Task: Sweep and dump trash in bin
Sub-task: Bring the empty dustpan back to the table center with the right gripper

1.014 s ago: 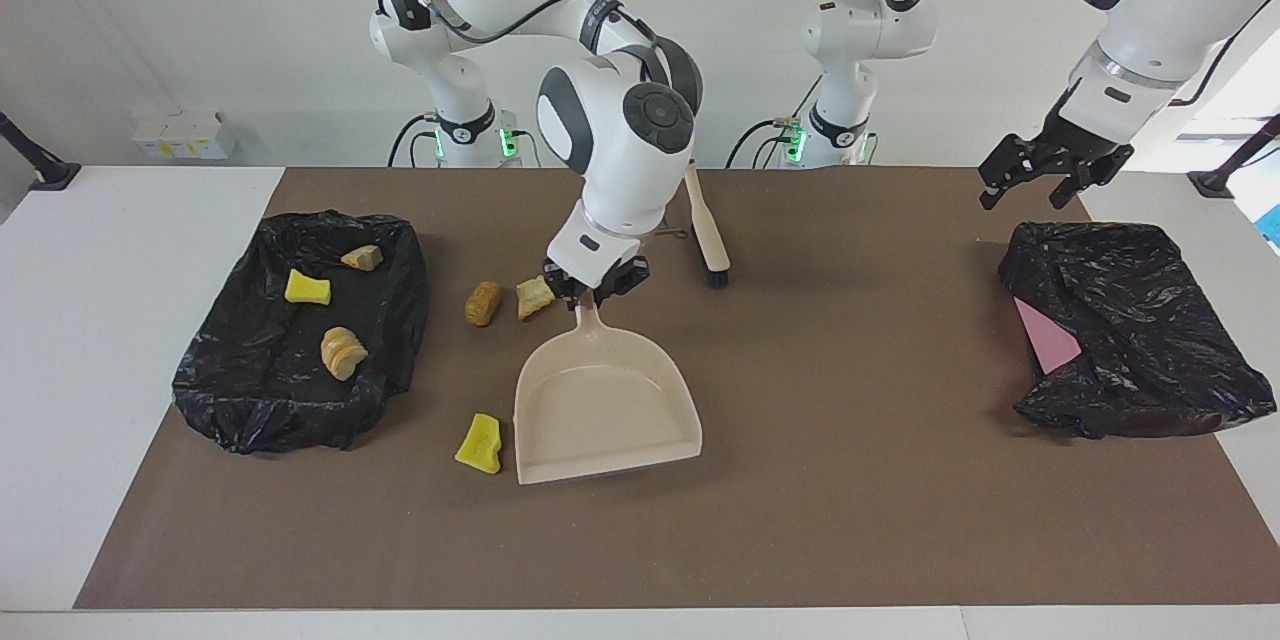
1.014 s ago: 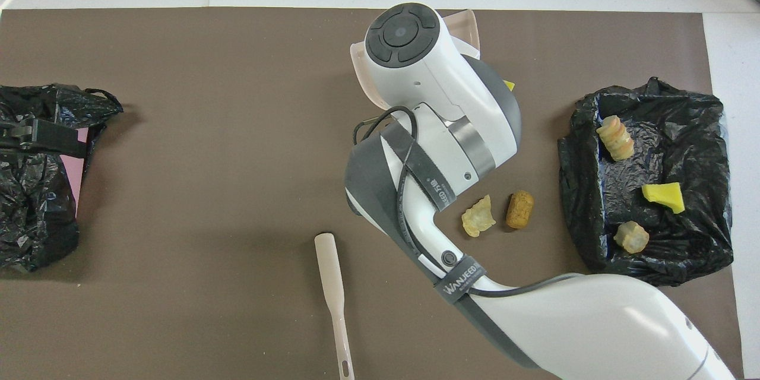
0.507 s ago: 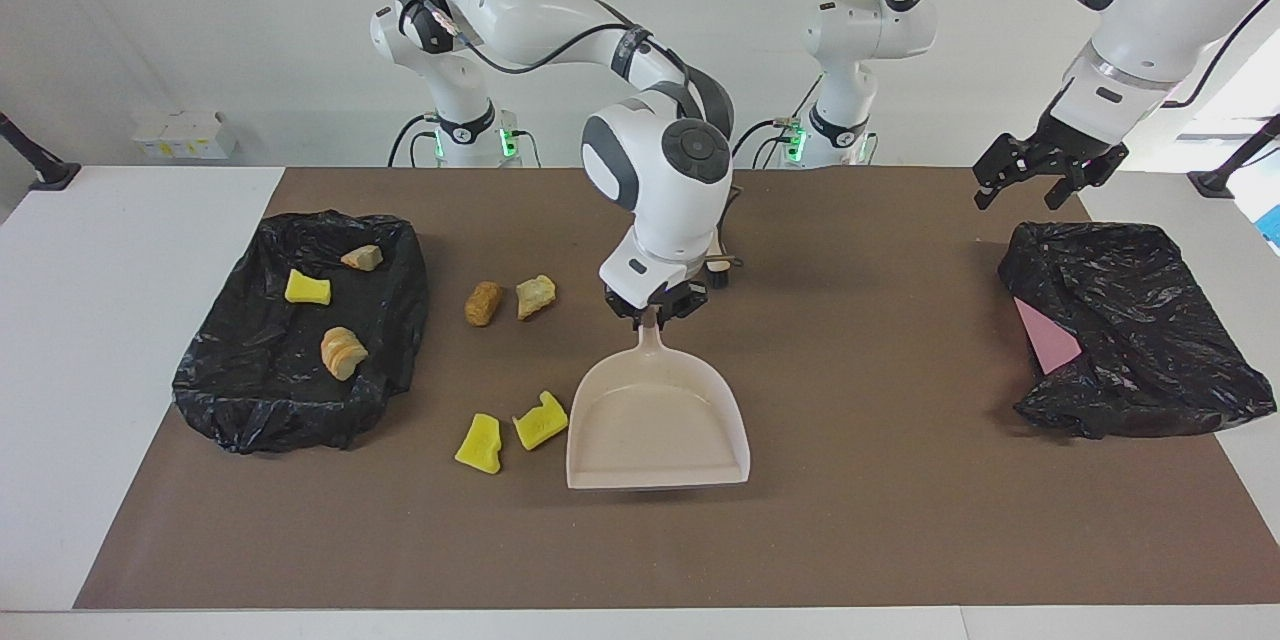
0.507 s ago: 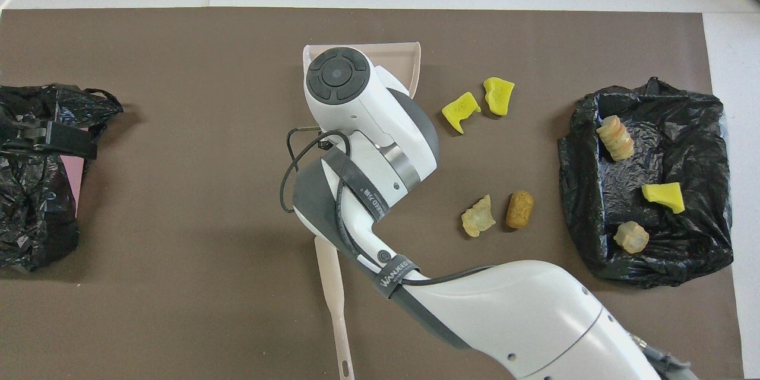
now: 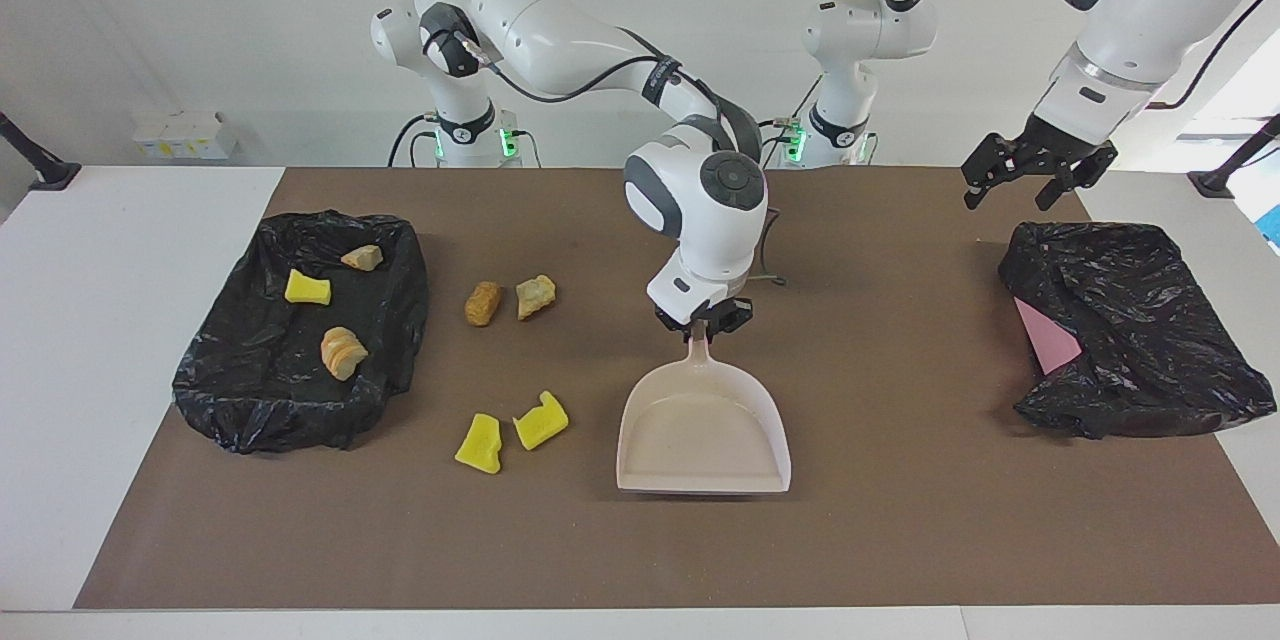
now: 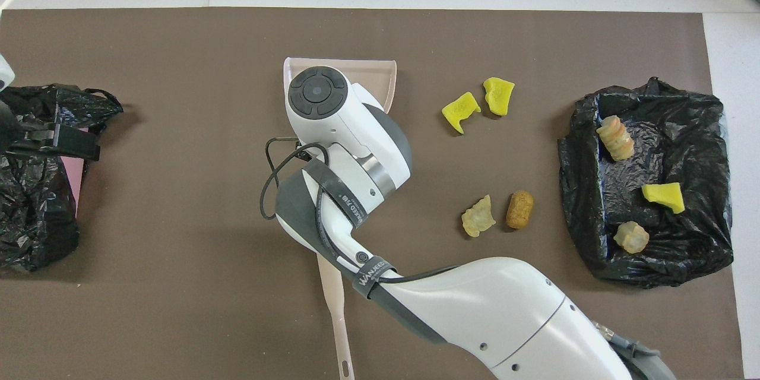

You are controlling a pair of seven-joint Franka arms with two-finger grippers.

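Right end effector [image 5: 703,328] clamped low; left end effector [image 5: 1035,182] raised, spread.

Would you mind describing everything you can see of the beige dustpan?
The dustpan is a pale beige, smooth, plastic-looking scoop with a flat floor, low raised side and back walls, and a short tapering handle. It looks empty. Its open mouth points away from the robots and the handle points toward them, clamped in the shut right gripper. It sits low over the middle of the brown mat; whether it touches the mat is unclear. No scrap touches it.

Two white Franka arms [image 5: 560,20]
Grey joint bands, black cables strapped alongside, black grippers, green base lights.
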